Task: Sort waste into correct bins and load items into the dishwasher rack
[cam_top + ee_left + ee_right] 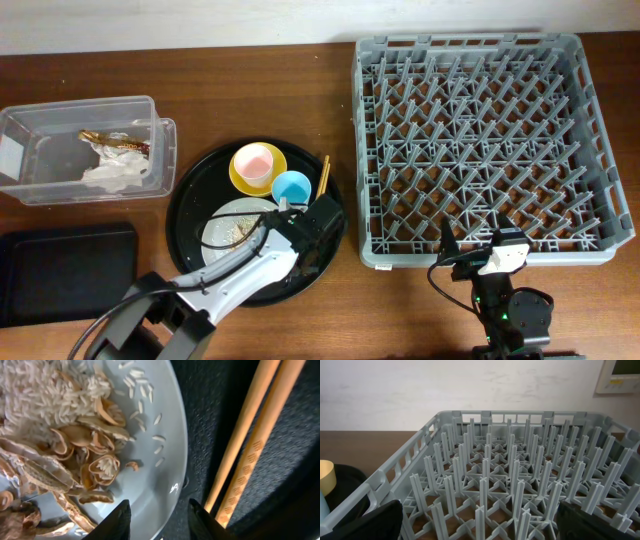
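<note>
A white plate (160, 425) with beige food scraps (85, 455) and rice (40, 395) lies on the round black tray (195, 195). My left gripper (157, 510) is open, its fingers on either side of the plate's rim; it also shows in the overhead view (288, 213). Wooden chopsticks (250, 435) lie just right of the plate. A pink cup (253, 163) stands on a yellow saucer (240, 180), with a blue cup (291, 186) beside it. The napkin (115, 172) and wrapper (115, 142) lie in the clear tub (60, 115). My right gripper (480, 527) is open and empty at the front edge of the grey rack (480, 140).
A shallow black rectangular tray (65, 270) sits at the front left. The rack (520, 485) fills the right wrist view, with the yellow saucer's edge (326, 476) at the far left. The wooden table (250, 70) shows behind the round tray.
</note>
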### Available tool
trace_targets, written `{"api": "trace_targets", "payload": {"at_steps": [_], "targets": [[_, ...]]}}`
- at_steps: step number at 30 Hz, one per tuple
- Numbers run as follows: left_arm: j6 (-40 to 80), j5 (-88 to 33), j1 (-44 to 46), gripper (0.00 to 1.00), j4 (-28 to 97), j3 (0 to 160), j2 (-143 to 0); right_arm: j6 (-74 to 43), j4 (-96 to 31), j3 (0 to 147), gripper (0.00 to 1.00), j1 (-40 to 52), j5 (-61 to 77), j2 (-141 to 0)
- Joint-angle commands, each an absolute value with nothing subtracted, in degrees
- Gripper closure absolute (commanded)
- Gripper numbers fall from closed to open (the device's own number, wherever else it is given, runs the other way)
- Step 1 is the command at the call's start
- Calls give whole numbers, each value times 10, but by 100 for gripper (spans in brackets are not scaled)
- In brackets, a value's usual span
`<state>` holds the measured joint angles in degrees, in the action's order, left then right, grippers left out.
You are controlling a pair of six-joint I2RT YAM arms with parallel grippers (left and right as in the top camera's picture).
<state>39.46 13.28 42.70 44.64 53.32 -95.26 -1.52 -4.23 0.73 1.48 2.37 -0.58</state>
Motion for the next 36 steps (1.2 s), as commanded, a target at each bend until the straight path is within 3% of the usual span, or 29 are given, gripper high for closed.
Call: {"api": "trace_targets", "payload": {"at_steps": [1, 5, 10, 20, 24, 32, 36], "targets": [[381, 133, 430, 64, 440, 522, -957, -17, -43, 3, 2, 11, 21, -2], [377, 117, 430, 70, 407, 488, -957, -17, -43, 3, 2, 11, 21, -2], [364, 120, 430, 99, 420, 503, -955, -17, -43, 3, 2, 11, 21, -2], [364, 133, 400, 99, 584, 635, -937, -17, -43, 3, 2, 11, 21, -2], [355, 133, 326, 99, 627, 667, -872, -17, -43, 3, 2, 11, 21, -2], [281, 128, -8, 99, 582, 668, -793, -17, -43, 3, 2, 11, 21, -2], [254, 98, -125, 99, 512, 668, -793, -17, -43, 3, 2, 11, 21, -2]]}}
